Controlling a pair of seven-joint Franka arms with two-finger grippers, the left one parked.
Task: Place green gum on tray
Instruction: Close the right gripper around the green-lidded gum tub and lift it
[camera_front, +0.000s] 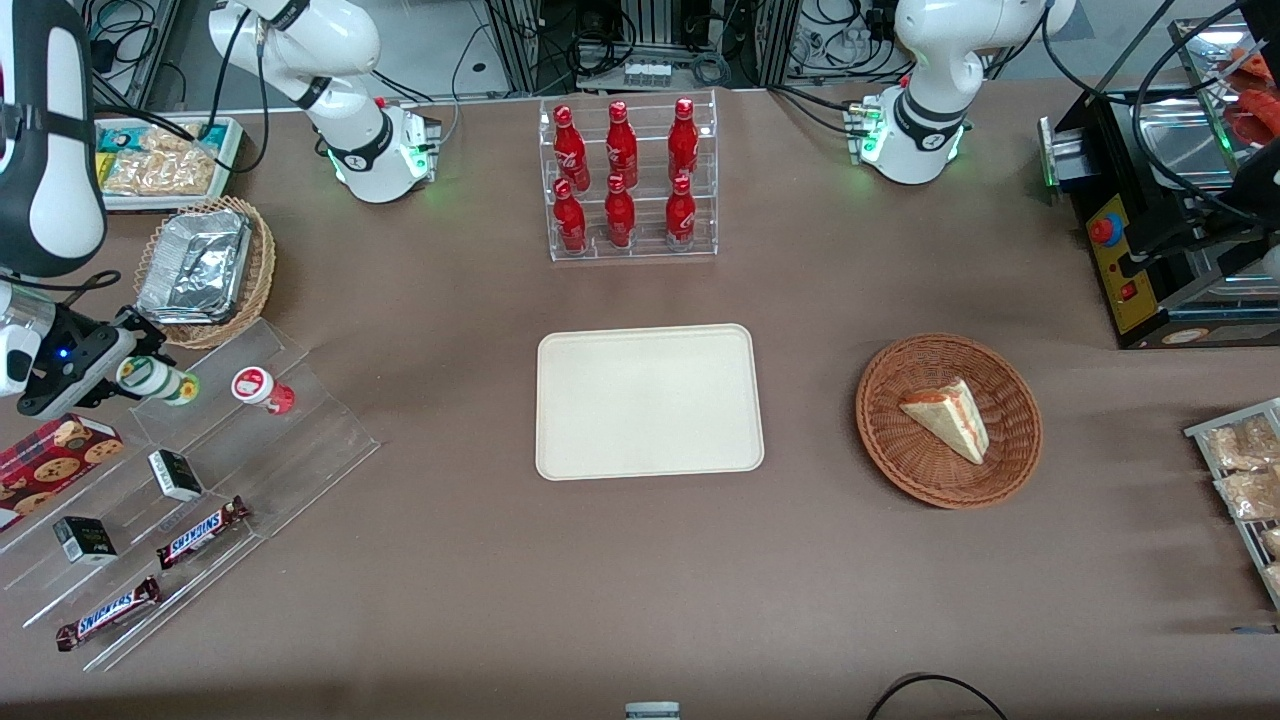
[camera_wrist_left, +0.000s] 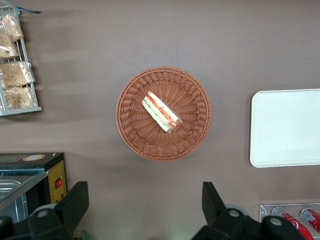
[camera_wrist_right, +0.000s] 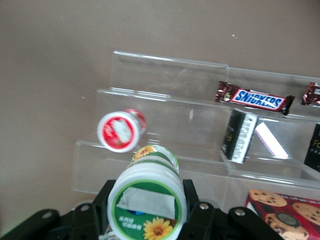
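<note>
the right arm reaches low over the working arm's end of the table, its wrist bent so that the gripper points down over the clear stepped display stand. the gripper is clamped on the green gum; in the right wrist view the two black fingers press against the bottle's sides just under its white lid, and the green gum sits tilted between them, lid toward the camera. from the front view the bottle appears lifted off the stand's top step, though whether its base is touching the acrylic is hard to tell.

just beside it on the same step lies the red-lidded gum bottle, close to but apart from the held one. on that same step, nearer the front camera, are two small dark boxes, and on a lower step two snickers bars. a red cookie box lies next to the stand, under the gripper.

the tray sits at the middle of the table with nothing on it, well apart from the gripper. a wicker basket holding a sandwich wedge stands toward the parked arm's end, and a rack of red cola bottles stands farther from the front camera than the tray.
</note>
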